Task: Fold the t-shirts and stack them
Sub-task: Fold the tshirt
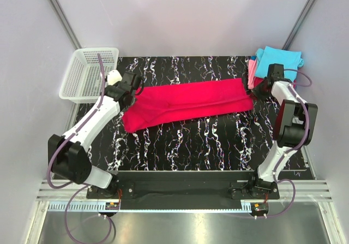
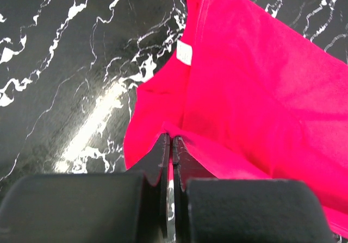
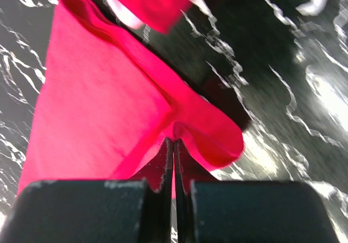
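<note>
A black white-veined table (image 1: 207, 140) is seen, and across its middle a crimson-red shirt (image 1: 185, 105) is laid out as a long folded band, running from near the left edge up towards the far right corner. A white mesh basket (image 1: 87, 75) is set at the far left corner. At the far right corner a folded turquoise shirt (image 1: 279, 58) is stacked over a folded pink shirt (image 1: 252, 73). The shirt's collar end is clamped in the left pincer (image 2: 169, 141), its other end in the right pincer (image 3: 173, 141). A white label (image 2: 185, 53) is shown inside the collar
</note>
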Controlling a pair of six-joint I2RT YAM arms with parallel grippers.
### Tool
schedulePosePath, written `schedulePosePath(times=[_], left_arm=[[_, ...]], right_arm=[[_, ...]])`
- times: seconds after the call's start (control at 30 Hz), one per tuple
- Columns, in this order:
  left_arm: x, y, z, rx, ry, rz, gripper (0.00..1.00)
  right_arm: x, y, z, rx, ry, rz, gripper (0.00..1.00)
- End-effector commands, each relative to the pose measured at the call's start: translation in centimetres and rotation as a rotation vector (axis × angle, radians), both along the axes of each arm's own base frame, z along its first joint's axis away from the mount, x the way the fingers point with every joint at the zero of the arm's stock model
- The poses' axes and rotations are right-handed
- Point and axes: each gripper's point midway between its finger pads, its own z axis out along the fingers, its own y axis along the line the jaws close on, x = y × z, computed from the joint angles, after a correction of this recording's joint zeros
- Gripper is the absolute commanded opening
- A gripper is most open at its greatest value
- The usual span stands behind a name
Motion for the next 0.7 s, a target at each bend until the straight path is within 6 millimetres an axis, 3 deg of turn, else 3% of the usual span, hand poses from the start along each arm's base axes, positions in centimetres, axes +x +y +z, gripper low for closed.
schedulePosePath(times=[0.0, 0.4, 0.43, 0.5, 0.57, 0.67], left_arm=[[2.4, 0.1, 1.4, -0.019, -0.056, -0.004, 0.0], [6.3, 2.1, -0.6, -0.021, -0.017, 0.04, 0.0], [6.7, 2.1, -1.3, -0.024, -0.004, 0.037, 0.0], [7.8, 1.8, -1.9, -0.053, -0.004, 0.015, 0.0], [8.7, 1.5, -2.0, -0.06, -0.02, -0.011, 0.0], [9.8, 0.9, -2.5, -0.073, -0.01, -0.068, 0.0]], right_arm=[[3.2, -0.1, 1.7, 0.002, -0.092, 0.053, 0.0], [8.5, 1.5, 0.0, 0.095, -0.155, 0.185, 0.0], [8.8, 2.1, 0.0, 0.117, -0.166, 0.224, 0.04], [9.4, 2.1, -0.1, 0.112, -0.175, 0.241, 0.28], [9.4, 1.6, 0.6, 0.075, -0.191, 0.228, 0.39], [8.9, 0.9, 2.1, 0.022, -0.225, 0.199, 0.42]])
